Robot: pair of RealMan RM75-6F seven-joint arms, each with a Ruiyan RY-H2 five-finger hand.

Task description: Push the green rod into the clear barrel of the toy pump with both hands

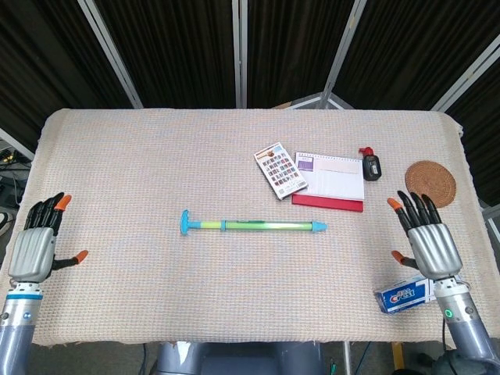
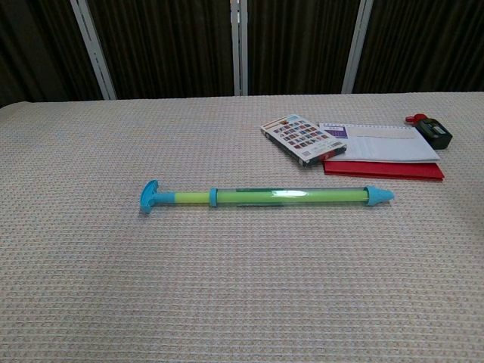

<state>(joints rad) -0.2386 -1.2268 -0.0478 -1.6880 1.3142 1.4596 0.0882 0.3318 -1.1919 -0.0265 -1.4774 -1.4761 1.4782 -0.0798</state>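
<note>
The toy pump [image 1: 254,226] [image 2: 266,197] lies flat across the middle of the table. Its clear barrel [image 2: 291,197] runs to a blue nozzle [image 2: 380,196] on the right. A short length of green rod [image 2: 187,197] sticks out on the left and ends in a blue handle [image 2: 148,197]. My left hand [image 1: 35,247] is at the table's left front edge, fingers spread, holding nothing. My right hand [image 1: 426,239] is at the right front edge, fingers also spread and empty. Both hands are far from the pump and show only in the head view.
Behind the pump's right end lie a small card box [image 1: 280,169], a white notepad on a red folder [image 1: 330,181] and a black and red gadget [image 1: 370,165]. A round woven coaster [image 1: 430,183] sits at the far right. A toothpaste box [image 1: 405,294] lies by my right hand.
</note>
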